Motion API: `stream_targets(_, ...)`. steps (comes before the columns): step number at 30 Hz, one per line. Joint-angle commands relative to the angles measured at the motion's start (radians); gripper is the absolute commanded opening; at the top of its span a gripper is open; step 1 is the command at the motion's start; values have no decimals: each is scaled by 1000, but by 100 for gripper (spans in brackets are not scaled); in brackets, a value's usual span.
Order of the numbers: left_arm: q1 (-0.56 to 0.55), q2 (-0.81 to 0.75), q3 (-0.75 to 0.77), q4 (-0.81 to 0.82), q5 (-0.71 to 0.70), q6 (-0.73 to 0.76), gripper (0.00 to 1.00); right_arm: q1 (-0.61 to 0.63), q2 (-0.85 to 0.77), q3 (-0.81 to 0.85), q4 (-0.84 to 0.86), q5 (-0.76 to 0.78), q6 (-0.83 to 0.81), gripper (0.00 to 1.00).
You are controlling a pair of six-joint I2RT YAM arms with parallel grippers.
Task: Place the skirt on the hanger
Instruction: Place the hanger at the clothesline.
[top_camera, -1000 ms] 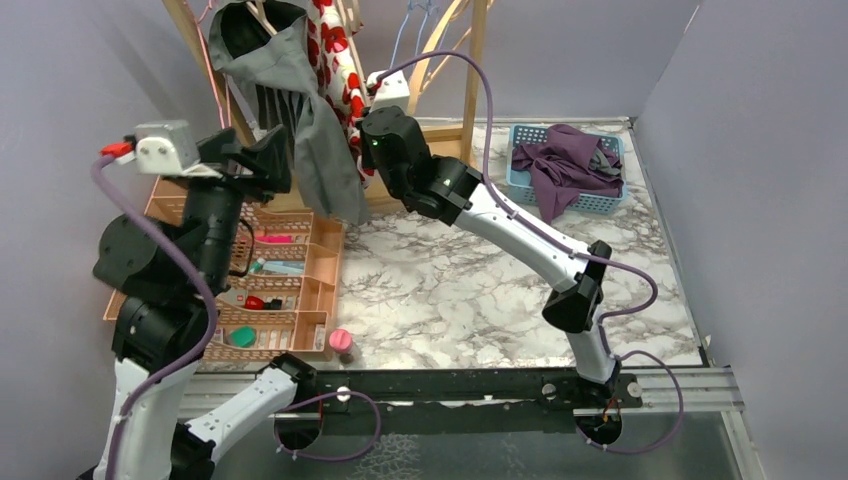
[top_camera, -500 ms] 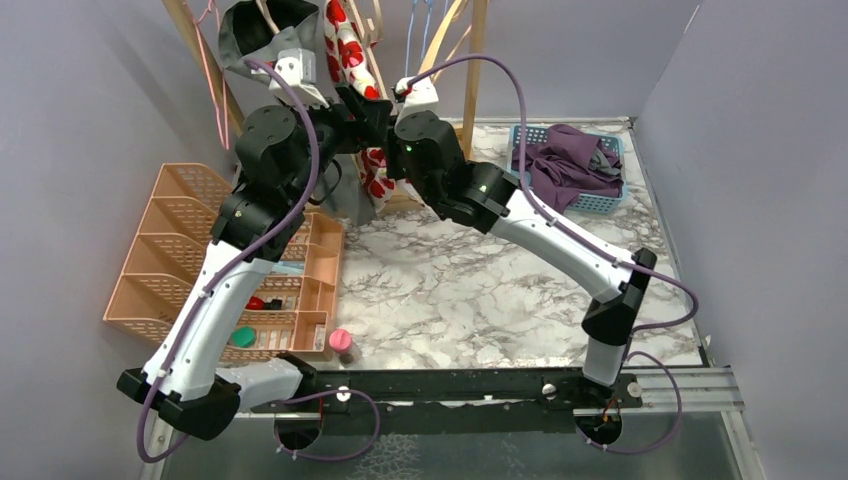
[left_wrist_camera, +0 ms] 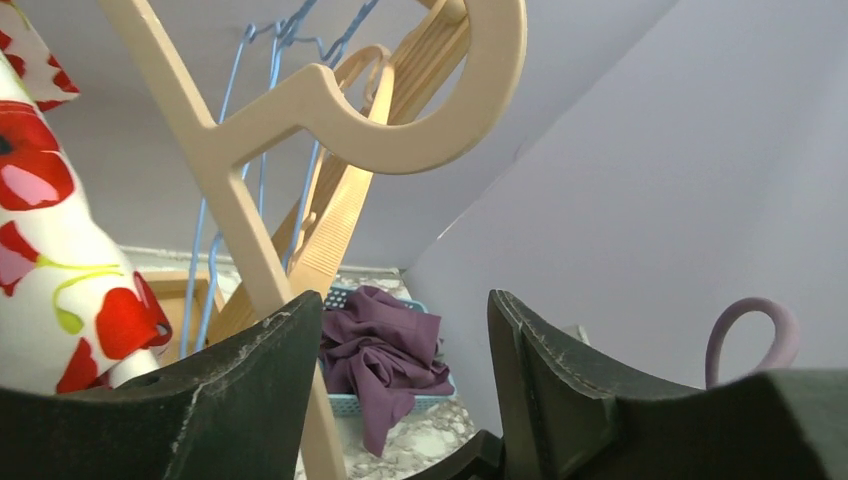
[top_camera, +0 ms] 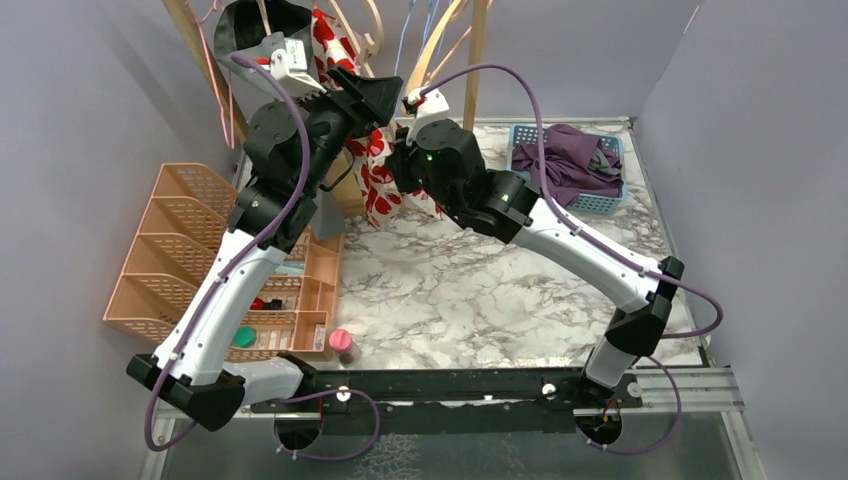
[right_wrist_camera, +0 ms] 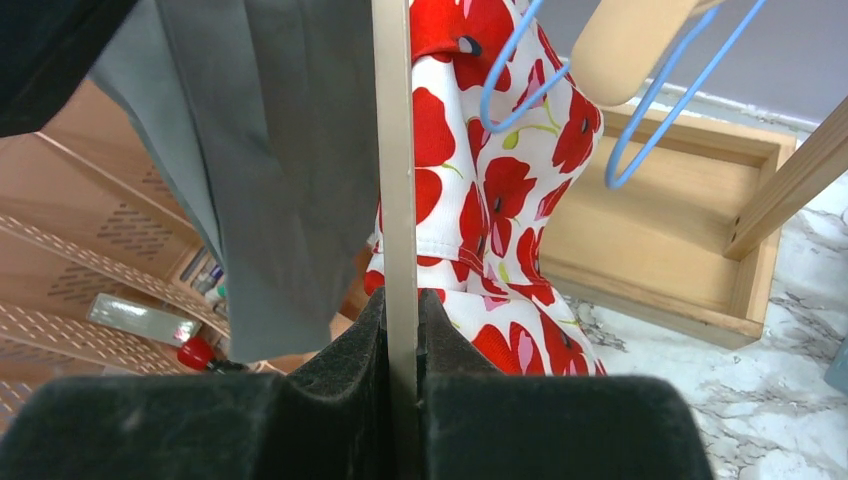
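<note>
Two arms meet high at the wooden clothes rack (top_camera: 473,70) at the back of the grey-veined marble counter (top_camera: 450,290). The right gripper (right_wrist_camera: 402,310) is clamped tight on a thin straight bar of the beige plastic hanger (right_wrist_camera: 393,150), which stands upright between its black fingers. The left gripper (left_wrist_camera: 400,310) sits just above it with its jaws spread fairly wide. The hanger's stem and curved hook (left_wrist_camera: 220,150) rise between them, close to one finger, but I cannot tell whether they touch.

The white skirt printed with red poppies (right_wrist_camera: 500,200) hangs just behind and beside the gripped bar. In the overhead view it drapes between the two wrists (top_camera: 380,185), and it fills the left edge of the left wrist view (left_wrist_camera: 50,250). A plain grey garment (right_wrist_camera: 260,150) hangs on the other side of the bar, up at the rack's left end (top_camera: 240,30).

At the counter's far right corner, a crumpled purple garment (top_camera: 560,165) lies in a light blue plastic basket (top_camera: 600,200). A peach slotted plastic organiser (top_camera: 160,270) lies along the left edge, with a small pink-capped bottle (top_camera: 342,342) just beside its near corner.
</note>
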Motion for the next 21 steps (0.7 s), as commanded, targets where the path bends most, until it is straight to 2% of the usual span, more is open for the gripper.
stream_targets(1,7,21,-14,11,15,-82,62,5,-68,-15,114,-37,2,1)
stream_targets(14,7,-47,-82,-46,-110,-43,57,5,-100,-55,150,-40,-1,1)
stream_targets(18,7,-51,-94,-58,-99,-37,58,6,-108,-64,161,-47,-3,1)
stream_targets(21,7,-46,-113,-7,-58,-37,60,5,-115,-71,170,-69,-9,1)
